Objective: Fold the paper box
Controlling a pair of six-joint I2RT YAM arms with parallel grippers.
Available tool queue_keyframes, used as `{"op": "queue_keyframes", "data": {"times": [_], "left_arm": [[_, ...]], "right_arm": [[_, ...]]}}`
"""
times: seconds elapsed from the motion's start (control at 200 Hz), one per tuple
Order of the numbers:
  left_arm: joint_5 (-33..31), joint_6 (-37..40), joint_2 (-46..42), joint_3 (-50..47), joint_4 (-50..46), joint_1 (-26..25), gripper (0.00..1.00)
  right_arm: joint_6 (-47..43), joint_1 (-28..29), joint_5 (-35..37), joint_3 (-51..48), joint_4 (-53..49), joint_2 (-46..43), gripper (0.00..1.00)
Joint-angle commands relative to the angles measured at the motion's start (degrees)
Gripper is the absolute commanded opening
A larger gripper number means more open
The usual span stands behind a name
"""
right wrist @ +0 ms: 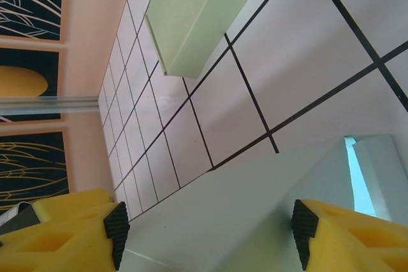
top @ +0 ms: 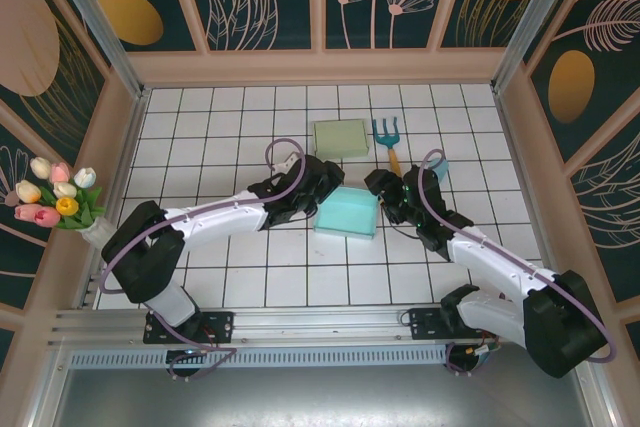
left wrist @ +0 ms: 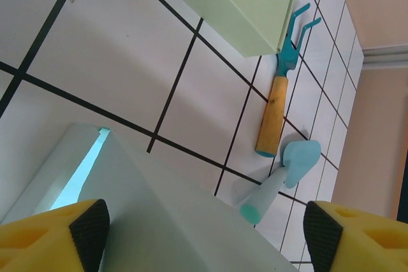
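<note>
Tiled table: we flank the box, left gripper at nine o'clock, right gripper at three, both spread, seemingly to fold it.

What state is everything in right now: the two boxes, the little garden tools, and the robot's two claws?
teal box, lying flat, open, its bright inside showing
green box, closed, lying flat
rake, lying flat, untouched
scoop, lying flat beside the rake
left gripper, open, astride the teal box
right gripper, open, astride the teal box
</note>
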Motion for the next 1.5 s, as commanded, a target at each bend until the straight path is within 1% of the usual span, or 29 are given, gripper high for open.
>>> {"op": "queue_keyframes", "data": {"times": [0.0,0.065,0.265,0.43,0.591,0.851,1.031,1.206,1.331,1.496], "left_arm": [[0.1,-0.5,0.3,-0.9,2.0,-0.9,0.80],[-0.4,-0.4,0.2,-1.4,2.0,-1.0,0.80],[-1.5,-1.0,-0.7,-7.9,3.8,-1.0,0.79],[-3.4,-1.0,-1.8,-10.7,3.7,-1.0,0.78],[-5.0,-1.0,-2.7,-11.6,2.3,-1.0,0.78],[-7.3,-0.3,-2.9,-10.4,-0.8,-1.0,0.79],[-7.4,0.8,-1.7,-10.9,-0.7,-1.0,0.79],[-7.0,2.1,0.0,-10.8,-0.9,-1.0,0.79],[-8.1,3.5,0.6,-10.6,-2.0,-1.0,0.79],[-10.6,6.4,0.9,-10.2,-4.3,-1.0,0.80]], "right_arm": [[0.5,1.2,0.5,-1.4,2.4,-0.6,0.69],[0.3,1.9,0.9,-1.9,2.2,-0.6,0.69],[-0.4,3.3,3.8,-3.8,1.3,-2.0,0.68],[-2.6,5.3,7.2,-4.0,-1.9,-3.0,0.68],[-4.9,6.1,11.3,-3.7,-5.8,-3.3,0.69],[-10.9,7.9,18.7,-0.2,-13.7,-2.8,0.70],[-14.2,8.4,17.5,-0.4,-11.9,0.8,0.71],[-16.7,9.2,16.2,0.5,-9.1,7.4,0.71],[-17.2,10.0,17.2,1.6,-9.4,11.5,0.71],[-17.5,11.1,21.2,2.9,-11.3,14.2,0.71]]}}
